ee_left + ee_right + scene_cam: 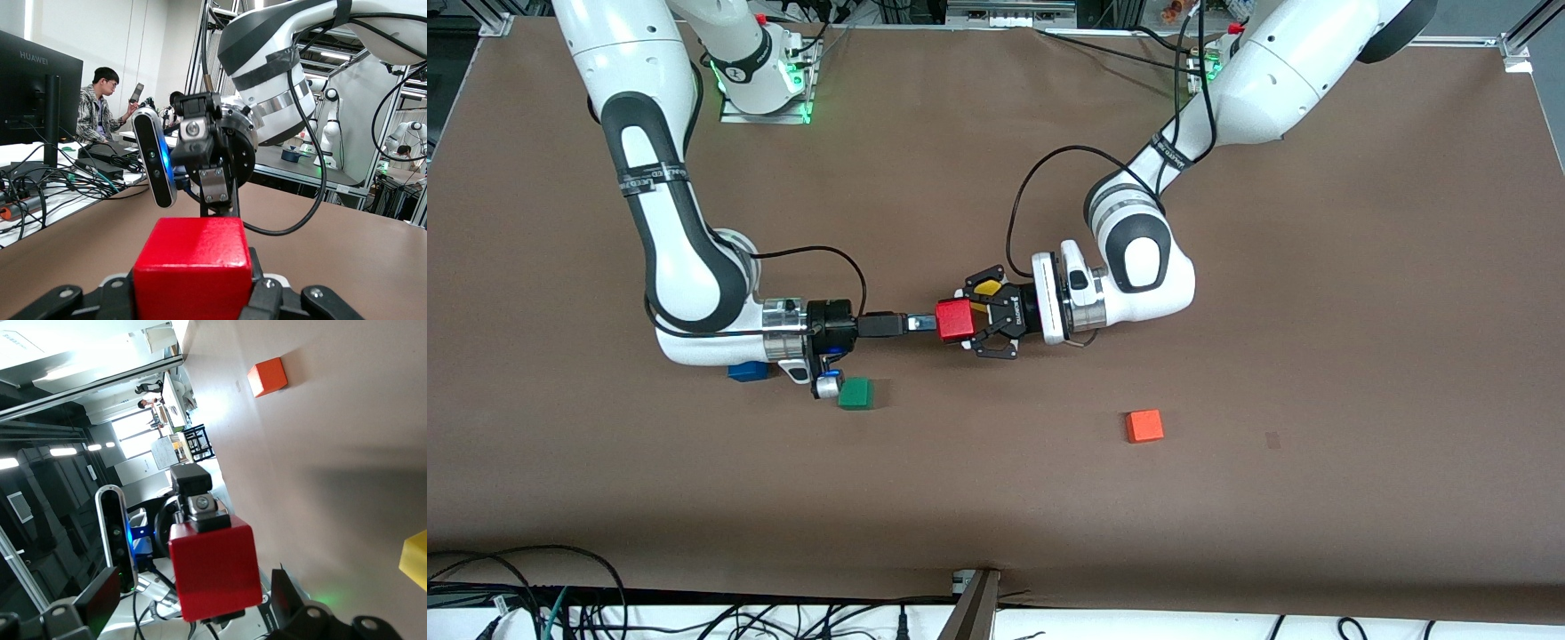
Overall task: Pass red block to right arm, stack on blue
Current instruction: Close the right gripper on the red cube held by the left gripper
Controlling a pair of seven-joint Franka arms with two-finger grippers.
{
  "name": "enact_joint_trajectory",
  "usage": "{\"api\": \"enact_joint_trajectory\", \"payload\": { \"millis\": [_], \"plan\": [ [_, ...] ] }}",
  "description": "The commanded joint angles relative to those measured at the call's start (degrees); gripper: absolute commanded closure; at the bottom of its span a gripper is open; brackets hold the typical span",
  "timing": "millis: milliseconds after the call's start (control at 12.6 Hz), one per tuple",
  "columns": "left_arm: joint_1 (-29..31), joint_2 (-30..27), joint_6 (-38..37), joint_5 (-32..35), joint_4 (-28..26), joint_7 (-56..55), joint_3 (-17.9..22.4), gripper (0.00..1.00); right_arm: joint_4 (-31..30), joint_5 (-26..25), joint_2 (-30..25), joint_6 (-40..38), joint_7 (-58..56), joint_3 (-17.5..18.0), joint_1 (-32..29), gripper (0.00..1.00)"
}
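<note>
The red block (pixel 954 320) is in the air over the middle of the table. My left gripper (pixel 966 320), the wide linkage claw, is shut on it, its jaws against two opposite sides (pixel 193 267). My right gripper (pixel 925 323) faces it end to end. Its slim fingers (pixel 100 597) are open, one above and one below the block (pixel 213 573), with gaps showing. The blue cube (pixel 747 371) lies on the table, partly hidden under the right arm's wrist.
A green cube (pixel 855 393) lies beside the right wrist camera, nearer the front camera than the blue cube. A yellow cube (pixel 987 286) lies by the left claw. An orange-red cube (pixel 1144 426) lies toward the left arm's end of the table.
</note>
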Motion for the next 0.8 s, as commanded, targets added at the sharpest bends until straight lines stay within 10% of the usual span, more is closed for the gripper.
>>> {"api": "enact_joint_trajectory", "payload": {
  "millis": [0,558,637,717],
  "plan": [
    [-0.7,0.8,0.5,-2.0,1.8,1.7,0.4,1.0,-0.9,2.5,0.4,0.8,-2.8,-0.2,0.8,0.0],
    [-0.5,0.7,0.5,-2.1,1.8,1.7,0.4,1.0,-0.7,4.7,0.4,3.0,-2.8,-0.2,2.4,0.0],
    [-0.5,0.6,0.5,-2.2,1.8,1.7,0.4,1.0,-0.7,4.7,0.4,3.6,-2.8,-0.2,2.5,0.11],
    [-0.5,0.6,0.5,-2.2,1.8,1.6,0.4,1.0,-0.6,4.7,0.4,3.9,-2.8,-0.2,2.9,0.54]
  ]
}}
